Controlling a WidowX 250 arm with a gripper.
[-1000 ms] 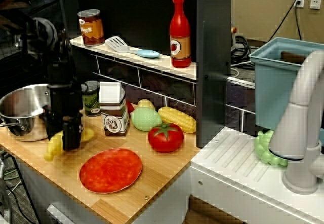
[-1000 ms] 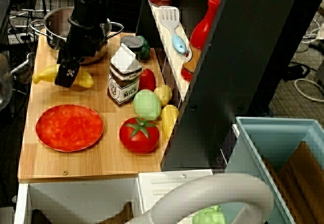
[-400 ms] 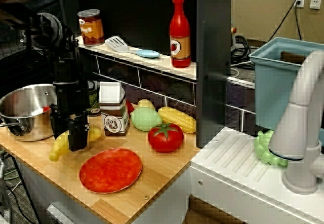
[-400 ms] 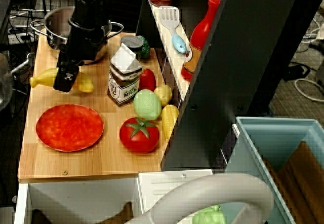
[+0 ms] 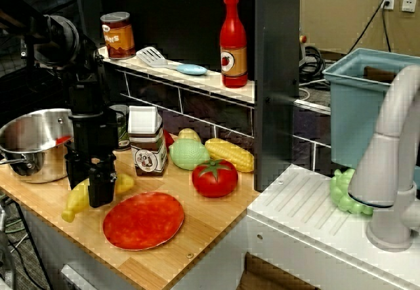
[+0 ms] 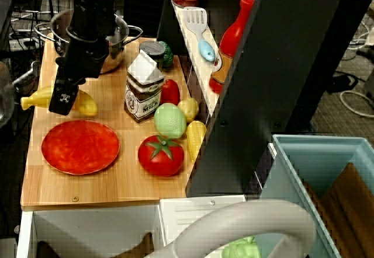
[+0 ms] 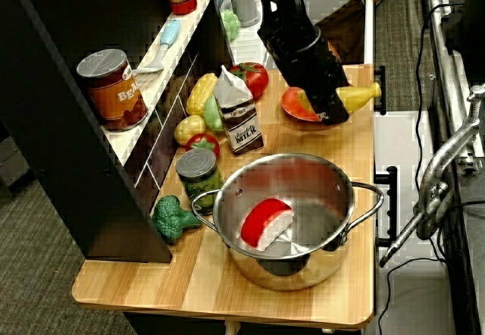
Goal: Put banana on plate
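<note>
The wooden counter (image 6: 117, 182) holds lots of toy food. The big silver pot (image 7: 295, 214) sits at one end. The red plate (image 6: 80, 146) is flat on the counter with nothing on it. The black claw (image 6: 63, 99) is clenched around the yellow banana (image 6: 35, 98), which sticks out on both sides. The banana is just beside the plate, not over it yet, and it looks a little bit off the wood. So the grabbing part looks done. The banana must go over the plate and be let go.

Yellow banana (image 6: 35, 98) gripped beside flat red-orange plate (image 6: 80, 146), off it
</note>
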